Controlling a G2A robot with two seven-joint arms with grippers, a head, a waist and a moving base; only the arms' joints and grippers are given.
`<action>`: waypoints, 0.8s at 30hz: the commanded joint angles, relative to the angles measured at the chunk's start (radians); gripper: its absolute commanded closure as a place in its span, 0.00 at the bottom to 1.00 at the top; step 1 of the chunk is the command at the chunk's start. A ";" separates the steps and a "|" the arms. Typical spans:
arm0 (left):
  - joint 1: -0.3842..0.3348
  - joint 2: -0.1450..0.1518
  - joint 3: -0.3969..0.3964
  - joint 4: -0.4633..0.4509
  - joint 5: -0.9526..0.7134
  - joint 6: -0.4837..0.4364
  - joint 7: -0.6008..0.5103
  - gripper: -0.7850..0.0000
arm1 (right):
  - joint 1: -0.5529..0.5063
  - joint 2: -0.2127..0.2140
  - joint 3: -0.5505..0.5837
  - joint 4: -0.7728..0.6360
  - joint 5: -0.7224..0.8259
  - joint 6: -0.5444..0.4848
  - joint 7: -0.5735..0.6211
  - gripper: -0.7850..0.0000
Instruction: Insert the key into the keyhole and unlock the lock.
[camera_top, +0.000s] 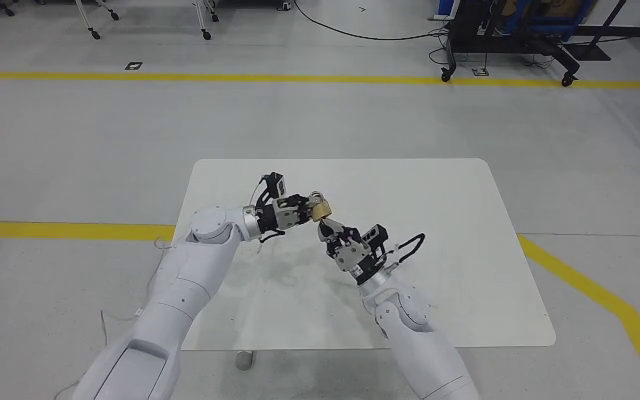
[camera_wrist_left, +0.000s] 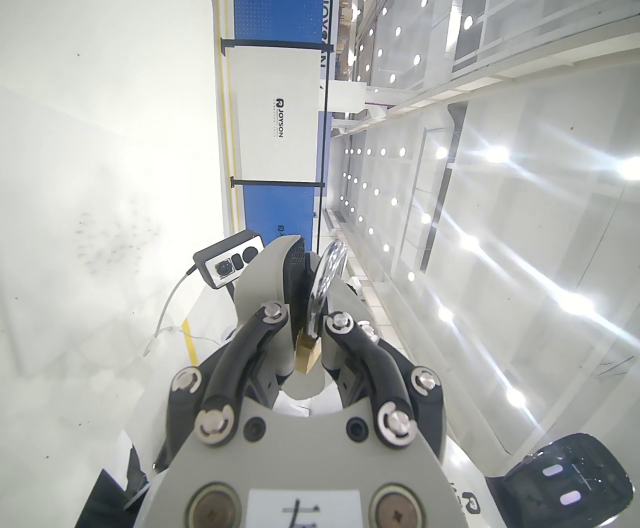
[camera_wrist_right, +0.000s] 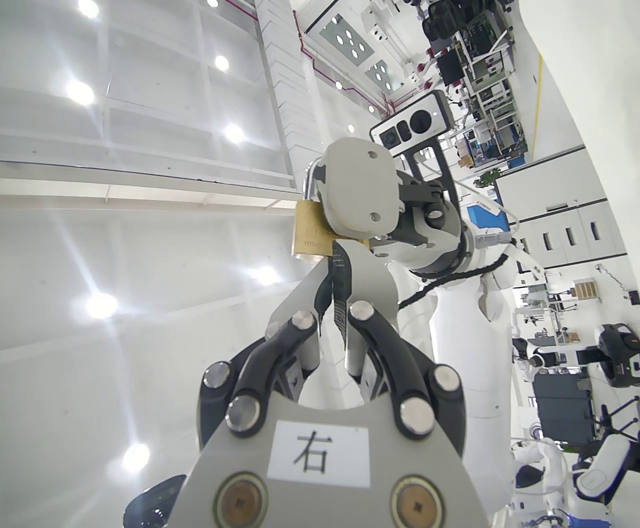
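A brass padlock (camera_top: 321, 209) with a silver shackle (camera_wrist_left: 327, 275) is held in the air over the white table (camera_top: 450, 200) by my left gripper (camera_top: 308, 208), which is shut on it. In the right wrist view the lock's brass body (camera_wrist_right: 310, 235) sticks out beside the left gripper's white finger (camera_wrist_right: 357, 195). My right gripper (camera_wrist_right: 336, 256) is shut just below the lock, its tips against the lock's bottom face. The key is hidden between its black pads (camera_wrist_right: 342, 295). In the top view the right gripper (camera_top: 331, 232) sits right under the lock.
Both arms meet above the table's middle, left of centre. Yellow floor lines (camera_top: 300, 78) run past the table, and a black equipment frame (camera_top: 510, 45) stands far behind.
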 joint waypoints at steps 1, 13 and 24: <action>0.006 0.003 -0.002 -0.013 0.020 -0.024 0.016 1.00 | -0.001 0.001 0.002 0.001 0.033 0.018 0.018 1.00; 0.053 0.017 -0.027 -0.091 0.080 -0.118 0.080 1.00 | 0.035 0.015 0.065 0.086 0.303 0.231 0.275 1.00; 0.071 0.025 -0.045 -0.117 0.112 -0.109 0.146 1.00 | -0.028 0.024 0.075 0.013 0.115 -0.032 0.171 0.00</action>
